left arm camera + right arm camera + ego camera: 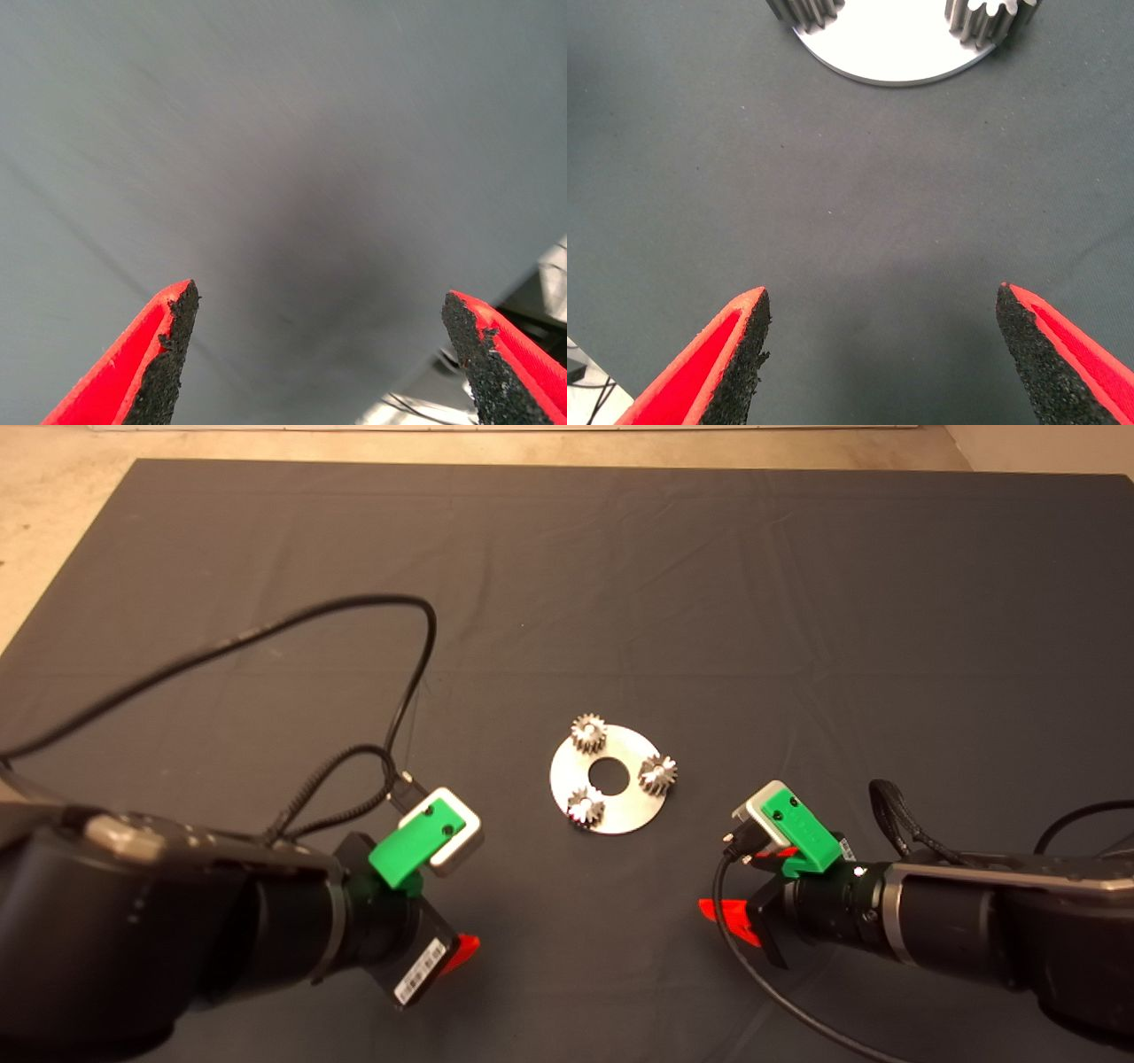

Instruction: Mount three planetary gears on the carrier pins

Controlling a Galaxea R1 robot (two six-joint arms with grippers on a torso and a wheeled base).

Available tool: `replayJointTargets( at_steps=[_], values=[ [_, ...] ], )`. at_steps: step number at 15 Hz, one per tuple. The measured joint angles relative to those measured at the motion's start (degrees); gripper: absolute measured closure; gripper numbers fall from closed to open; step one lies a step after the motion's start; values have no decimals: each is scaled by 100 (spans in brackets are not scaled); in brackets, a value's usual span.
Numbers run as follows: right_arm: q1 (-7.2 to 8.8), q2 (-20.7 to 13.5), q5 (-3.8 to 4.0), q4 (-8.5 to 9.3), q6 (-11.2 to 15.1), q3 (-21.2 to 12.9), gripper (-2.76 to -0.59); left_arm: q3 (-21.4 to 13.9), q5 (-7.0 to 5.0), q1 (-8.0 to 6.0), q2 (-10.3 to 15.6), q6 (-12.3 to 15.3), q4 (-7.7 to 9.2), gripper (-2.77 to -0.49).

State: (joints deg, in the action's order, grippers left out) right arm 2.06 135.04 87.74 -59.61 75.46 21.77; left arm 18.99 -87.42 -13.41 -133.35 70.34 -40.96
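Near the middle of the dark mat (620,584) that covers the worktop lies the flat silver disc (608,779) with its round hole in the centre, and all three gears are seated on it in a triangle: one gear (588,733) at the upper left of the disc, one gear (658,772) at its right edge, and one gear (586,807) at the lower left. A bright spot shows at the centre of each, which looks like the tip of a pin, though the pins themselves are mostly hidden by the gears. The left tool (462,950) sits at the lower left of the head view, well apart from the disc, with a black cable (416,682) looping above it across the mat; its wrist view shows the two red fingers (133,363) spread wide with nothing between them, only bare mat. The right tool (728,914) sits at the lower right of the head view, near the disc but not touching it. Its fingers (713,367) are also spread apart and empty, and its wrist view catches the edge of the disc with two of the gears beyond the fingertips.
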Motion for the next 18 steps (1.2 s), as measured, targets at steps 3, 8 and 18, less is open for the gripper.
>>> replayJointTargets(
  at_steps=[3,8,18],
  values=[
    [-35,11,-2,-66,0,0,-189,0,-3,169,4,-9,-191,-192],
    [-68,38,-2,-105,0,1,-189,0,-3,214,4,-11,-297,-192],
    [-68,39,-2,-107,0,0,-189,0,-2,214,4,-10,-311,-192]
  ],
)
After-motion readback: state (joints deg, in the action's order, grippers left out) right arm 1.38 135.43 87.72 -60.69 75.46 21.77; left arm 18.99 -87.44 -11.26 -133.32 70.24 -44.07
